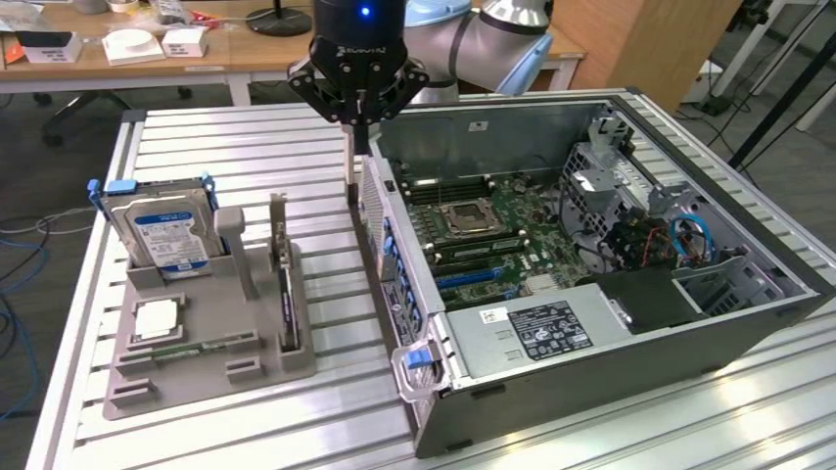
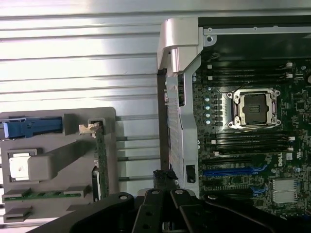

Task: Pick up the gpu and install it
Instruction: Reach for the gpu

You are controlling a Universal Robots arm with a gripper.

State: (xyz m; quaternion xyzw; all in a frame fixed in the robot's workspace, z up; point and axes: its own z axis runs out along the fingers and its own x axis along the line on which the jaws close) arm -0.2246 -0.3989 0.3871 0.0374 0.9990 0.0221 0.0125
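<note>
The gpu [image 1: 284, 284] stands on its edge in a slot of the grey holder [image 1: 196, 377], so its top is easy to grab. The gripper [image 1: 350, 188] hangs pinched together and empty, between holder and open case [image 1: 627, 392], above the worktop [image 1: 222, 147]

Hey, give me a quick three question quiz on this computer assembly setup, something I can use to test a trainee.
1. True or false: the gripper is shut and holds nothing.
2. Where is the graphics card now? A: standing on edge in the gray holder. B: plugged in inside the computer case. C: lying flat on the table.
3. Fill in: in the exterior view, the hard drive stands to the ____ of the graphics card.

Key: 1 true; 2 A; 3 left.
</note>
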